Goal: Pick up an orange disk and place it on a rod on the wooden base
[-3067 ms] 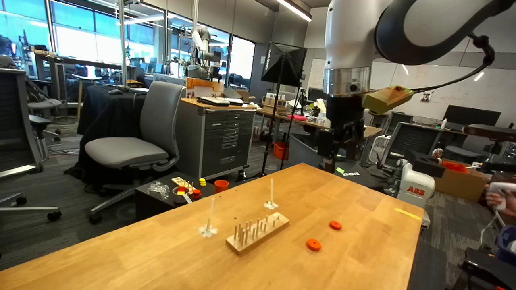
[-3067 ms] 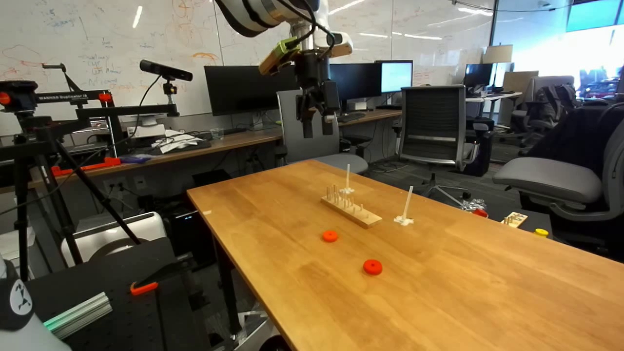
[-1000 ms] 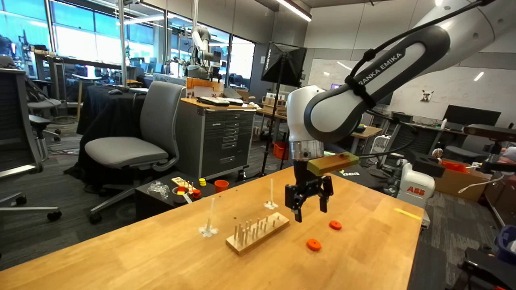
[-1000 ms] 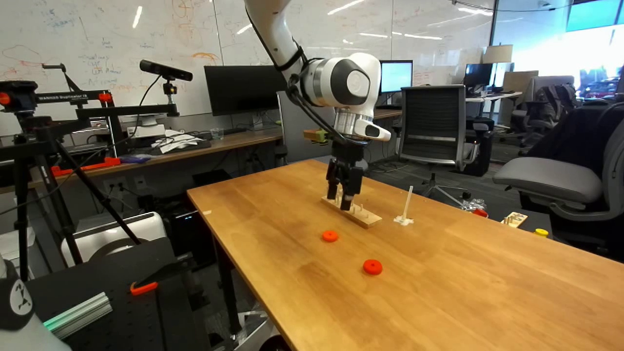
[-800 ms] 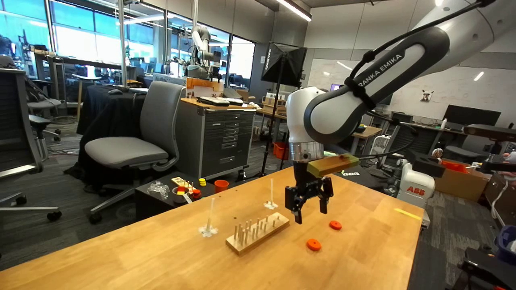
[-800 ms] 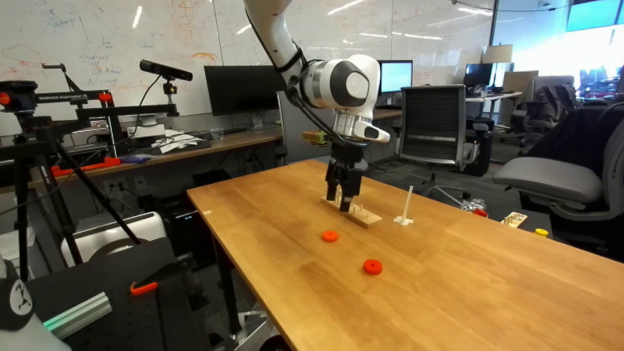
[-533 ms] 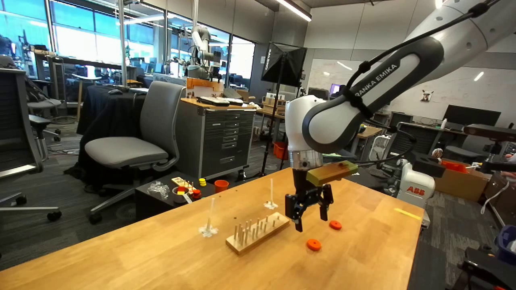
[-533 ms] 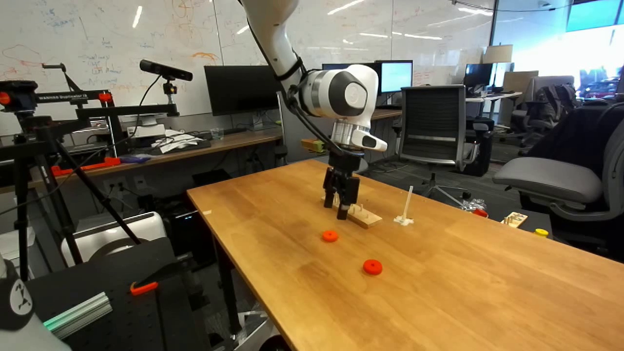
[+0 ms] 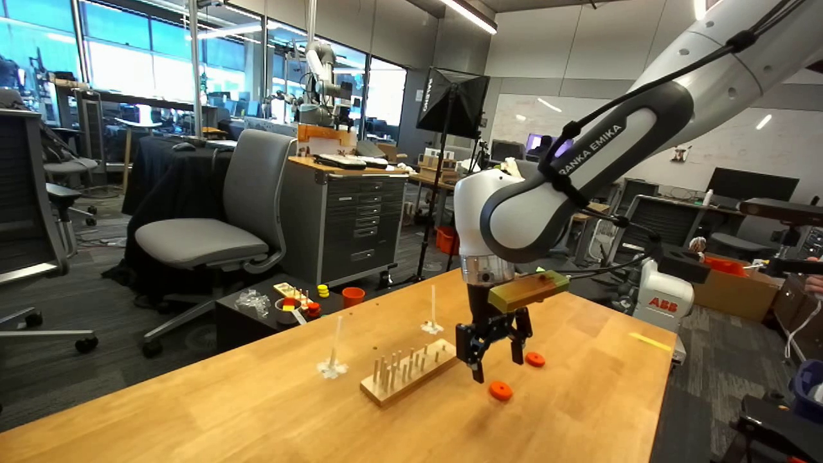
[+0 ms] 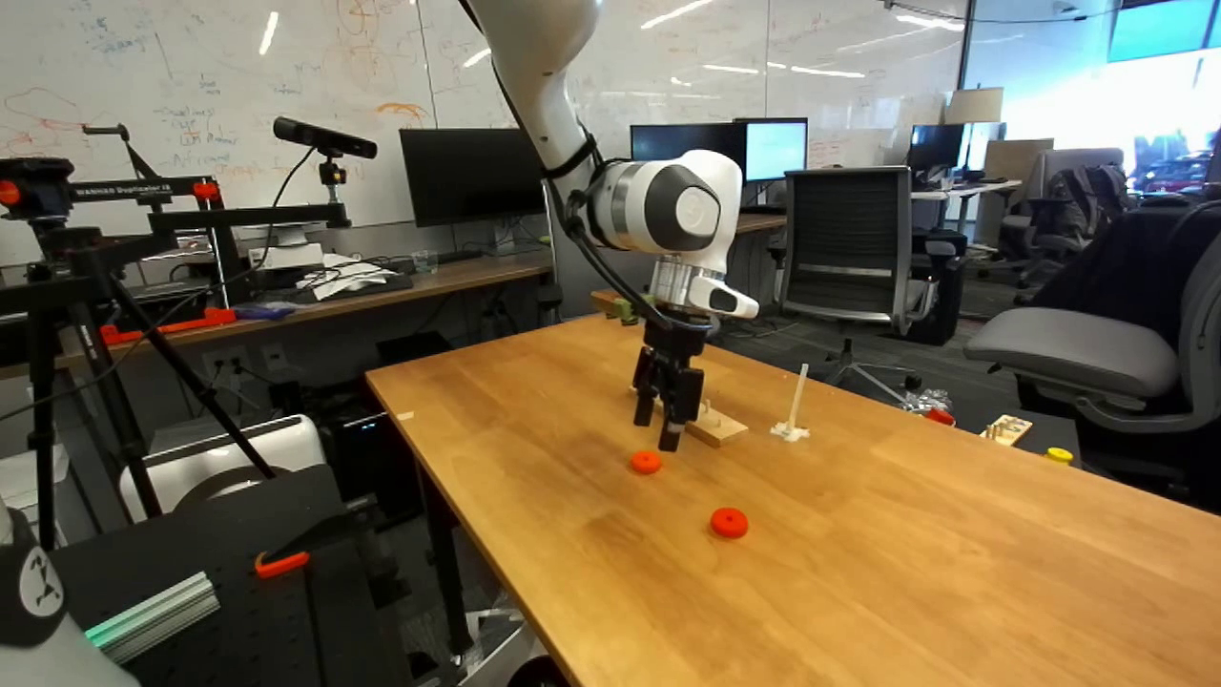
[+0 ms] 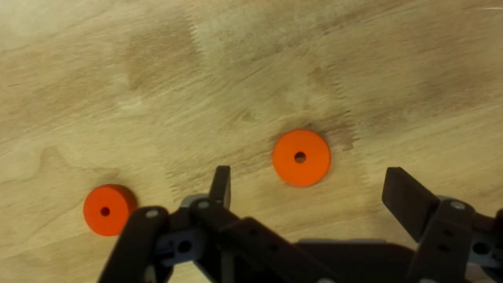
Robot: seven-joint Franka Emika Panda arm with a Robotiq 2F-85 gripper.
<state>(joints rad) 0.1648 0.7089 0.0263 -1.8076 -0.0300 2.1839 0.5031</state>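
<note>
Two flat, round orange-red disks lie on the wooden tabletop (image 9: 572, 411), one framed in wrist view by the empty, wide-spread black gripper (image 9: 497, 371); likely pre-grasp alignment, next needs centering, lowering, pinching, rectangular pale-wood pegged base (image 9: 416, 372) after.

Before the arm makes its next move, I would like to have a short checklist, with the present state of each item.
1. Jaws open, holding nothing: ok.
2. Orange disk within the jaws' width in the wrist view: ok.
3. Second orange disk outside that width: ok.
4. Jaws straight above the first disk: cannot tell.
5. Jaws down at disk level: not ok, they hang above the tabletop.
6. Wooden base with a bare rod: ok.
</note>
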